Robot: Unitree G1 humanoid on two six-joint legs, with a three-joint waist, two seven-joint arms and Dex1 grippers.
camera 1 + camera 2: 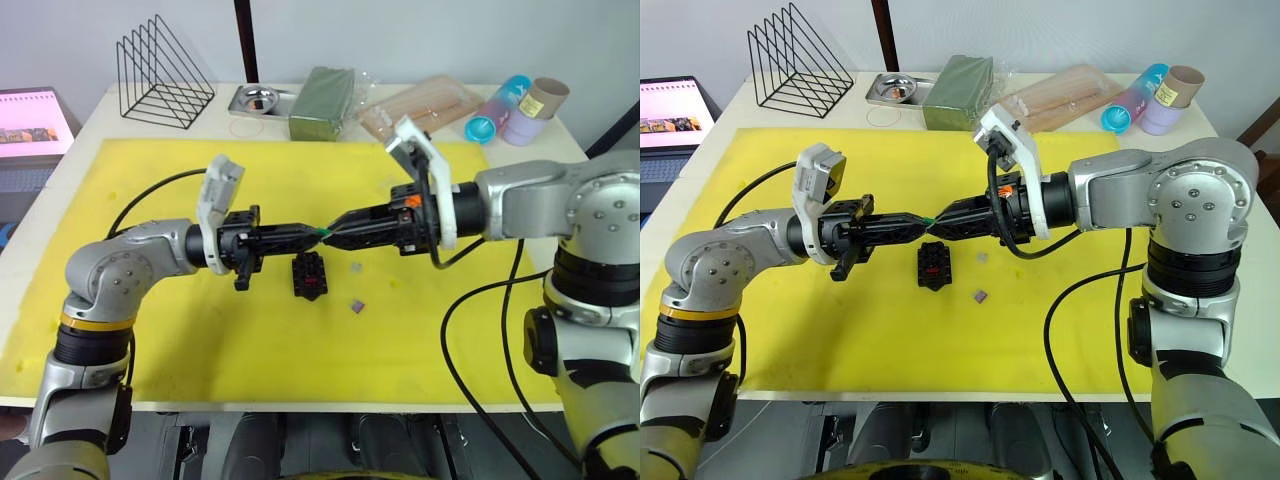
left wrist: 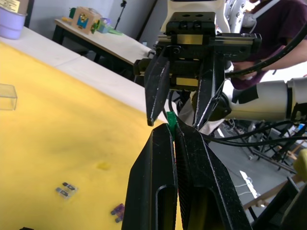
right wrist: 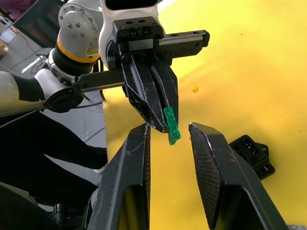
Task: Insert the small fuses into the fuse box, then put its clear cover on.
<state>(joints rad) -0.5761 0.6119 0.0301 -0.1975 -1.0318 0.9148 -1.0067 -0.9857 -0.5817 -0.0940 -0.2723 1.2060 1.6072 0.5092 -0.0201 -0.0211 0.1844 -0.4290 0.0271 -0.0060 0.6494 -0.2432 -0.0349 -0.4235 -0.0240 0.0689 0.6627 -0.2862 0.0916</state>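
My left gripper (image 1: 318,232) is shut on a small green fuse (image 1: 325,232), held in the air above the yellow mat (image 1: 200,330). My right gripper (image 3: 169,128) is open, and its fingertips flank the green fuse (image 3: 171,127) without closing on it. The black fuse box (image 1: 310,275) lies on the mat just below the two grippers, with something red showing in its slots. Two greyish-purple fuses (image 1: 358,306) (image 1: 355,267) lie loose to its right. The clear cover (image 2: 7,96) rests on the mat farther off, seen in the left wrist view.
Along the table's back edge stand a black wire rack (image 1: 160,65), a metal tray (image 1: 260,100), a green block (image 1: 322,102), a clear bag of sticks (image 1: 425,105) and coloured tubes (image 1: 515,108). A laptop (image 1: 30,120) sits at the left. A person (image 2: 268,28) is beyond my right arm.
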